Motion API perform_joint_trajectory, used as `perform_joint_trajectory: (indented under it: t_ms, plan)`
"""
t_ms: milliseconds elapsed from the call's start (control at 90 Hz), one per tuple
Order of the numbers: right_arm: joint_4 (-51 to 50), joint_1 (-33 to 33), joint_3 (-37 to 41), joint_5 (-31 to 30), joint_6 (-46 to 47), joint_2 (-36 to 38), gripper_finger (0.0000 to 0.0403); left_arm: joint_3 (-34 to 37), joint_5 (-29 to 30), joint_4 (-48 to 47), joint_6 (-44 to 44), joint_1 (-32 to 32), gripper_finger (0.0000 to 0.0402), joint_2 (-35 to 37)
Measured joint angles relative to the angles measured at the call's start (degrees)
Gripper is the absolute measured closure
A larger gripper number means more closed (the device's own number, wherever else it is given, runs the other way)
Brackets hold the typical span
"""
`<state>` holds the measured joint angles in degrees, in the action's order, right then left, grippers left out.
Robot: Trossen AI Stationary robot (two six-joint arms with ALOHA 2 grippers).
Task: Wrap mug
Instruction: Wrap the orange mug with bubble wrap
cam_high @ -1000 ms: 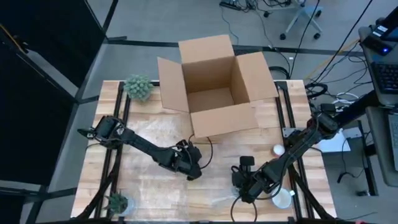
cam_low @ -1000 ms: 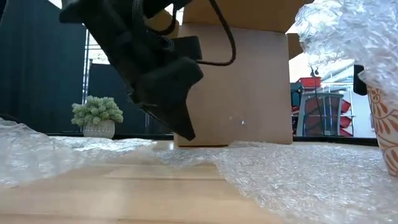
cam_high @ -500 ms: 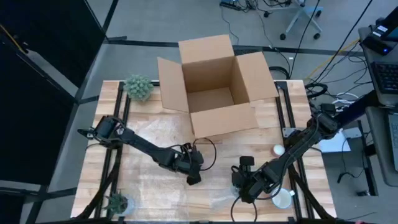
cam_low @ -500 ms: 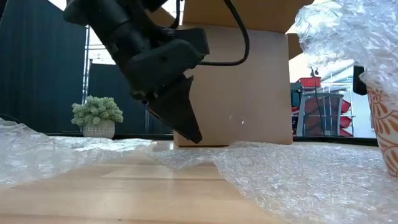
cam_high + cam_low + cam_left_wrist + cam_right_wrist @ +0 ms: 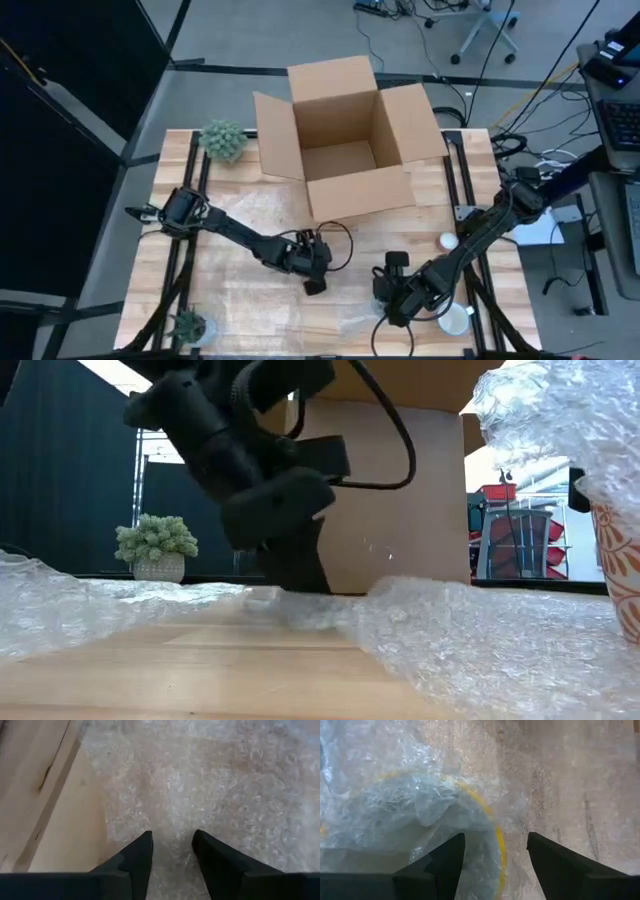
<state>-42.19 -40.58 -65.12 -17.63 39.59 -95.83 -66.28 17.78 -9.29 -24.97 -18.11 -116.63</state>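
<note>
A sheet of clear bubble wrap (image 5: pixel 245 295) lies spread over the wooden table. The mug (image 5: pixel 618 565), white with an orange pattern, stands upright near the table's near edge with wrap draped over it. In the right wrist view its yellow rim (image 5: pixel 487 817) shows through the wrap. My right gripper (image 5: pixel 495 840) hangs open over the mug, pointing down, one finger over the mug's mouth and one outside the rim. My left gripper (image 5: pixel 315 283) is open, left of the mug, with its tips down on the flat wrap (image 5: pixel 210 780). My left gripper comes from above, slanting down, and sets both open fingertips (image 5: pixel 145 840) on the flat bubble wrap (image 5: pixel 330 600), which lies on the table. Nothing is pinched between the fingers. My right gripper stands astride the wrapped rim; I cannot tell whether its fingers touch the wrap or the mug.
An open cardboard box (image 5: pixel 340 130) stands at the far middle of the table. A potted plant (image 5: pixel 222 140) is at the far left, a smaller one (image 5: pixel 188 325) at the near left. Small white items (image 5: pixel 452 320) lie by the right arm.
My left gripper has come down and a little toward the mug, and its tips now reach the bubble wrap. The wrap beside it has bunched up slightly. The right arm and the mug have kept still.
</note>
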Motion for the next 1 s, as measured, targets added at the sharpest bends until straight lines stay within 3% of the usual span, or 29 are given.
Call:
perform_joint_trajectory:
  t_ms: [200,611,867,1000]
  plan:
    - [0.02,-0.04,0.0,0.01,0.0,0.0,0.0198,-0.78,0.31,0.32,0.29,0.06,0.0391,0.66]
    - [0.09,-0.02,0.0,0.0,-1.38,0.0,0.0198,-9.02,2.87,0.71,3.55,-3.48,0.0401,4.84]
    - [0.35,-0.02,0.0,0.0,-1.35,0.0,0.0198,-16.54,3.17,1.85,10.89,-6.49,0.0402,4.91]
    - [0.37,0.13,0.0,-0.02,-1.34,0.0,0.0198,-18.46,2.23,6.99,15.85,-7.75,0.0401,4.93]
